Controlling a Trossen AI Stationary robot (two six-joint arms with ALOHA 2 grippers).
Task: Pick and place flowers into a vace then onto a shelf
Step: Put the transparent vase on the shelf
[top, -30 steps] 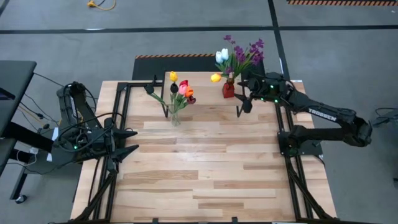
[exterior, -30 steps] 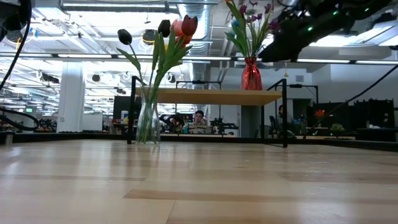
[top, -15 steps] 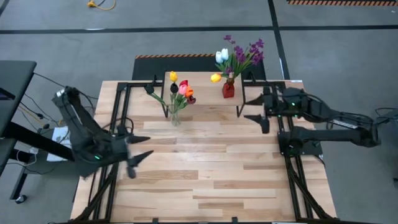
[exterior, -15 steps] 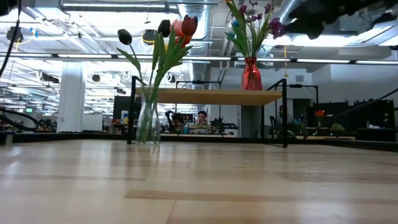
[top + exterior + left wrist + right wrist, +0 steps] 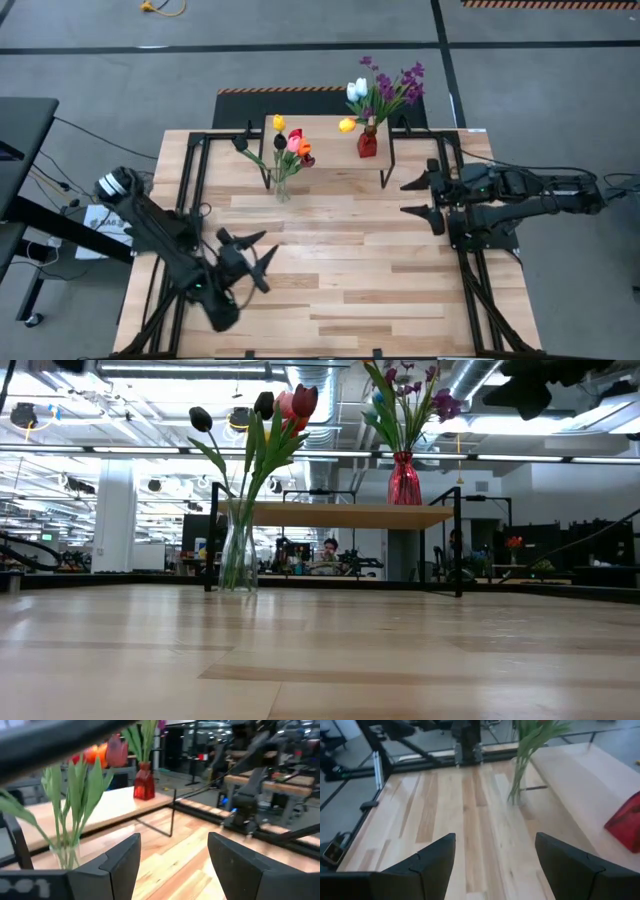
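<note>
A clear glass vase with several tulips stands by its base on the tabletop at the shelf's near left corner. On the light-wood shelf stands a red vase of white, yellow and purple flowers. My left gripper hovers open over the table's near left part, pointing at both vases. Near the right edge, short of the shelf, my right gripper hangs open above the table, facing the clear vase. Neither holds anything.
Black frame rails run along the table's left and right sides. Bare plank tabletop spreads across the middle and near part. The shelf's thin black legs stand at the far middle. People sit in the room beyond.
My left gripper has swung down and toward the table's near edge and middle, rolling its wrist as it went. My right gripper has drawn back from the red vase on the shelf toward the near and right edges. Both stay open. The vases and flowers have not moved.
</note>
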